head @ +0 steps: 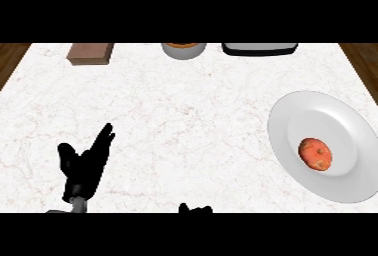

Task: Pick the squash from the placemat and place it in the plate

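Now, head view:
Squash: orange-red, lying in the plate, a little right of its middle.
Plate: white, on the marble counter, toward its right edge.
Left hand: well left of the plate, fingers straight and released, holding nothing.
Right hand: only fingertips show at the lower edge, left of the plate; cannot tell its state.
Far edge: brown block, grey cup, black-rimmed tray.

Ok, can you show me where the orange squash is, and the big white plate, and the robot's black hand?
squash [315, 154]: head view, on the middle of its orange skin.
plate [295, 112]: head view, on its bare upper left rim.
left hand [83, 165]: head view, on the palm, fingers straight, pointing up.
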